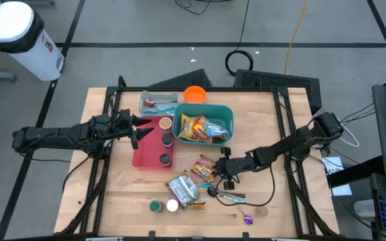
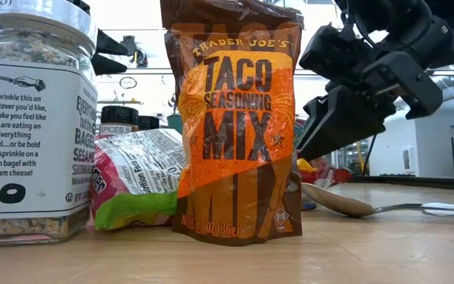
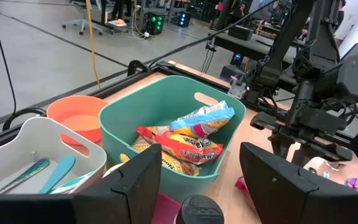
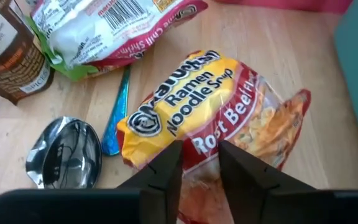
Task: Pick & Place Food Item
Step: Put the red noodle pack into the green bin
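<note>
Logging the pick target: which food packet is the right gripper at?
The roast beef ramen packet lying alone on the table, right under the right gripper. The other packets sit in the teal bin or lie nearer the front edge.

Even overhead light, soft shadows – low view backlit, bright windows, near jar (image 2: 30,118) slightly blurred.

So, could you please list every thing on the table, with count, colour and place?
teal bin: one, holds snack packets, table's far middle
orange bowl: one, behind the bin
grey tray: one, utensils inside, left of the bowl
red tray: one, with dark-lidded jars
ramen packet: one, yellow-red, under right end effector
taco seasoning mix: one, orange-brown, upright
metal spoon: one, near ramen
left end effector: open, near red tray
right end effector: closing, over ramen
</note>
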